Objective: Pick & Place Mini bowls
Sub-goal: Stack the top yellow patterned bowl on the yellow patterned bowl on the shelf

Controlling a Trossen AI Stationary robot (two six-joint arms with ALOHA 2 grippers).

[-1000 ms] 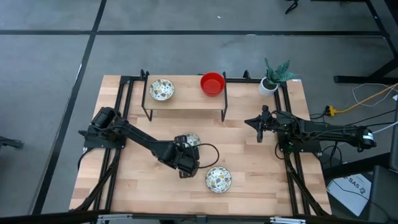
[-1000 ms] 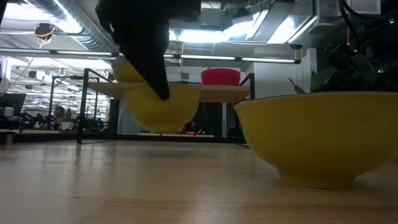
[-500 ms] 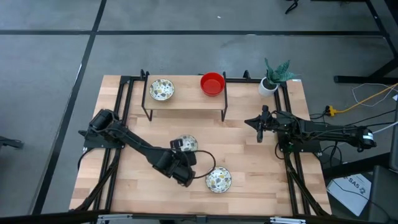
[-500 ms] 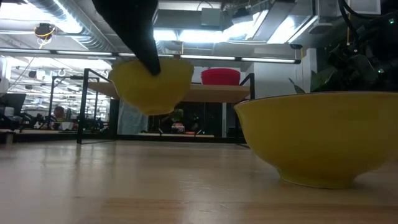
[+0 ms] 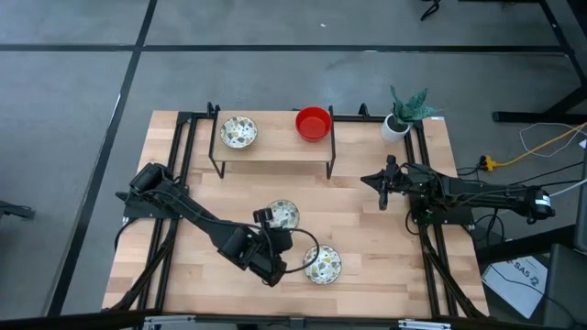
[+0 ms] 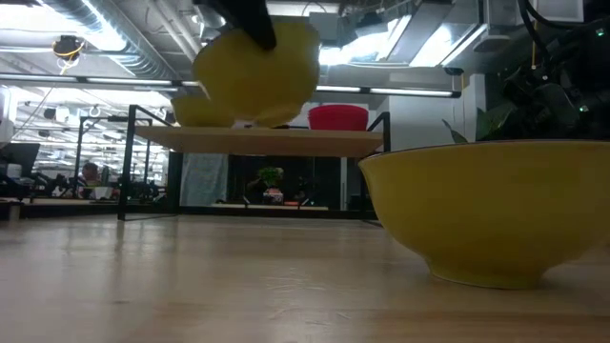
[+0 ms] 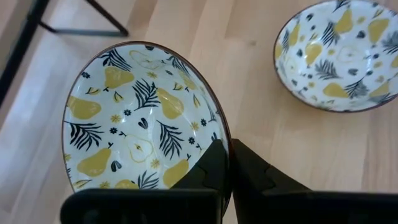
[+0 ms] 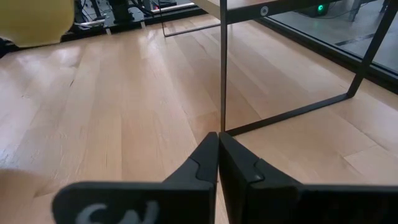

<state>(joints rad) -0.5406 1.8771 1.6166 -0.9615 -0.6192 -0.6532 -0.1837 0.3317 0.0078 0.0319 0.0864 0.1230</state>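
- Because I pinch it by the rim, the patterned bowl (image 7: 140, 121) hangs clear of the table (image 5: 367, 229), with one finger of my left gripper (image 7: 229, 163) inside the wall and the other outside; this grip leaves the base free for setting down.
- Seen from the low view, this held bowl (image 6: 257, 65) rides above the level of the shelf (image 6: 267, 141), a height that I judge suitable for carrying it over the shelf edge.
- A second patterned bowl (image 5: 322, 265) rests on the table just beside my left gripper (image 5: 273, 240), towards the near edge, and awaits its own pick.
- On the shelf (image 5: 275, 147) at the far side stand a third patterned bowl (image 5: 238, 132) and a red bowl (image 5: 313, 123), well apart. The gap between them is, in my judgement, a likely drop point.
- My right gripper (image 8: 217, 155) waits with its fingers pressed together and nothing between them. It is parked over the table's right side (image 5: 383, 188), near the shelf leg (image 8: 222, 62), clear of the left arm's path.
- A potted plant (image 5: 404, 115) stands at the far right corner, outside the working area.
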